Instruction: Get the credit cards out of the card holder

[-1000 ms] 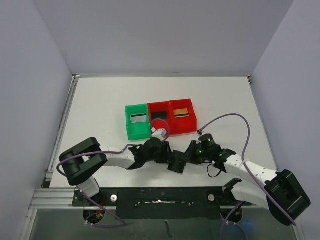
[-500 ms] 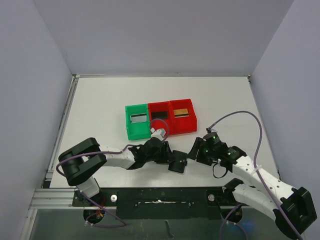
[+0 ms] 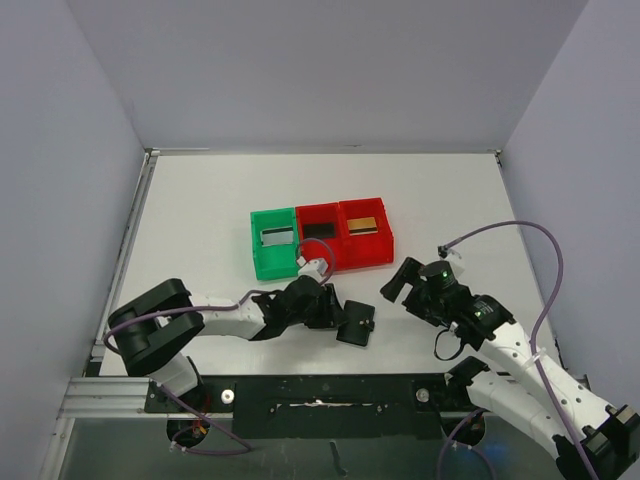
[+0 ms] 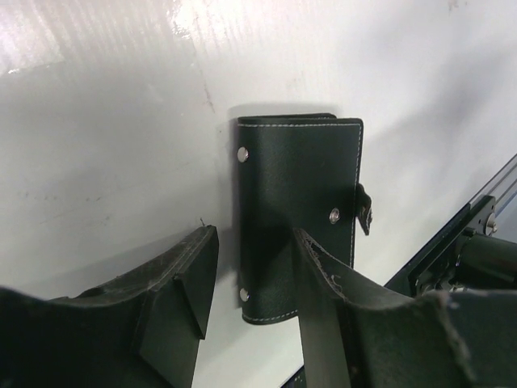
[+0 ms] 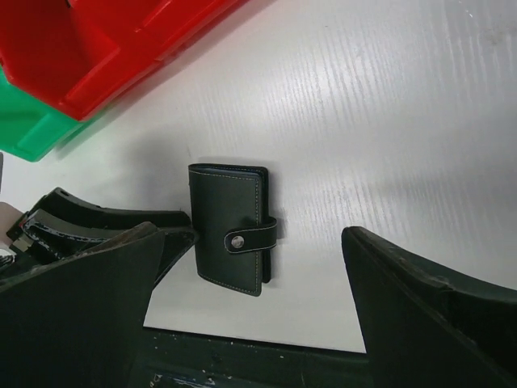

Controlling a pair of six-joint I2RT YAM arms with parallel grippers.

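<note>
From above, the closed black card holder (image 3: 356, 325) lies flat on the white table (image 3: 200, 220) near its front edge. The left gripper (image 3: 338, 312) reaches its left side. The right gripper (image 3: 398, 280) hangs apart to the right, spread wide and empty. Behind them, a silvery-grey card (image 3: 276, 237) lies in the green bin (image 3: 262, 264), a black card (image 3: 318, 230) in the middle red bin (image 3: 330, 250), and a gold card (image 3: 363, 225) in the right red bin (image 3: 368, 250).

The left wrist view shows that claw partly parted and gripping nothing. One finger overlaps the holder's near end, and whether they touch cannot be told.

The right wrist view shows the holder folded and snapped shut, beside the left claw.
</note>
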